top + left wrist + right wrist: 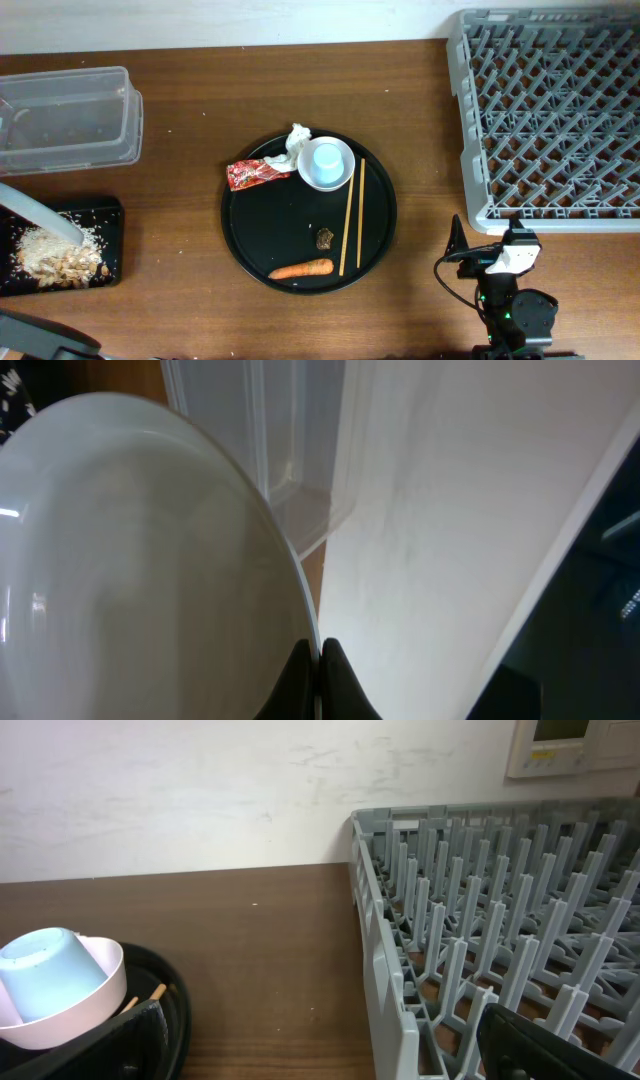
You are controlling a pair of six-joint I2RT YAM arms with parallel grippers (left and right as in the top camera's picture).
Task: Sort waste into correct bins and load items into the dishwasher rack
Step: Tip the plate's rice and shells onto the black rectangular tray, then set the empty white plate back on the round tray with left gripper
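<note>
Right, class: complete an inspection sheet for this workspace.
Surface: brown wooden table.
Job's things: round white plate tilted over shallow black rectangular tray holding rice scraps; clear plastic tub, grey pegged rack empty; light-blue cup in white bowl, wooden chopsticks, orange carrot, dark scrap, red wrapper, white tissue on round black tray.
Clutter: nothing seen.
Grippers: left gripper shut on plate; right gripper open, empty.
Cables: black cable by right arm.
Surroundings: white wall.

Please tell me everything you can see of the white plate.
The white plate is round, smooth and glossy, like ceramic; the face seen is bare. The left gripper pinches its rim and holds it tilted over the black tray, where rice and scraps lie. Whether its edge touches them is unclear.
</note>
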